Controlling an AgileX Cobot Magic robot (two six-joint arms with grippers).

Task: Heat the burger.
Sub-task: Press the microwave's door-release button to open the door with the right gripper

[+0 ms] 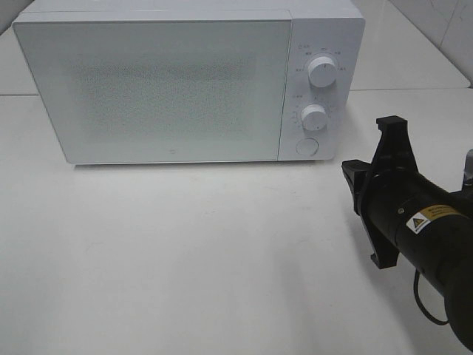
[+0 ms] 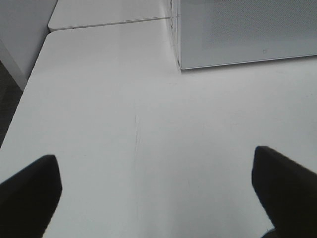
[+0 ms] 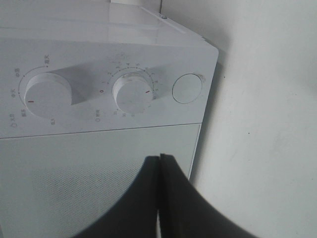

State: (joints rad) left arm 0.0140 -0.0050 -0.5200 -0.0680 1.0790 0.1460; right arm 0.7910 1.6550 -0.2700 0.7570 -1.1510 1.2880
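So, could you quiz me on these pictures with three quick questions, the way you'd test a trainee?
1. True or false: the white box-shaped microwave oven has its door open.
2. Pick one: the right end effector in front of the oven is A) shut and empty, B) shut on a burger, C) wide open.
3. Fill the gap: the oven's control panel has ___ round white dials above one round white button.

Key: 1 false; 2 A; 3 two.
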